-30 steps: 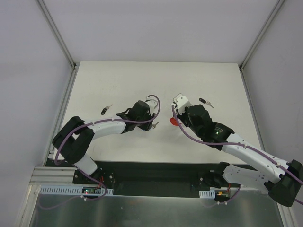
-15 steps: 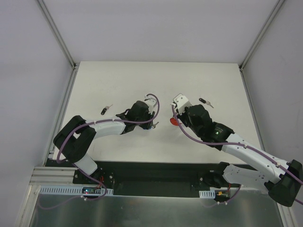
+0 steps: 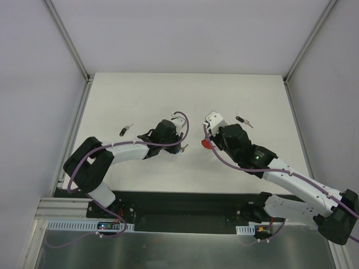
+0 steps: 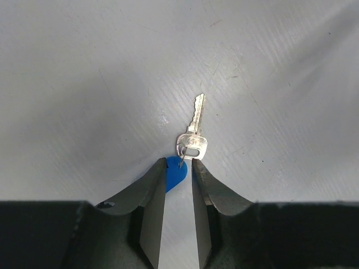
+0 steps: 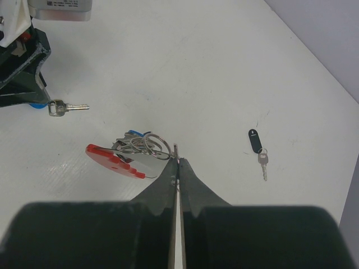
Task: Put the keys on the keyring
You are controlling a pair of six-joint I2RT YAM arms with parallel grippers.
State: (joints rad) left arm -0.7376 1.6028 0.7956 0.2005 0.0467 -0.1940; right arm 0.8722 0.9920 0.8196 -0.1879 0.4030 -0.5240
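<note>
A silver key (image 4: 193, 130) with a blue head (image 4: 174, 175) lies flat on the white table. My left gripper (image 4: 178, 163) stands over it, open by a narrow gap, with the blue head between the fingertips and touching the left one. The keyring, a red plastic band (image 5: 111, 159) joined to silver rings (image 5: 145, 144), hangs from my right gripper (image 5: 177, 159), which is shut on its metal end. In the top view the left gripper (image 3: 180, 148) and the right gripper (image 3: 208, 143) are close together at mid-table, the keyring (image 3: 205, 144) between them.
A black-headed key (image 5: 256, 140) lies to the right of the right gripper, seen in the top view as black-headed key (image 3: 243, 120). Another dark key (image 3: 126, 130) lies beyond the left arm. Frame posts stand at the table's far corners.
The left jaws have narrowed around the blue head of the key, and the left wrist has shifted slightly. The right arm and keyring have not moved.
</note>
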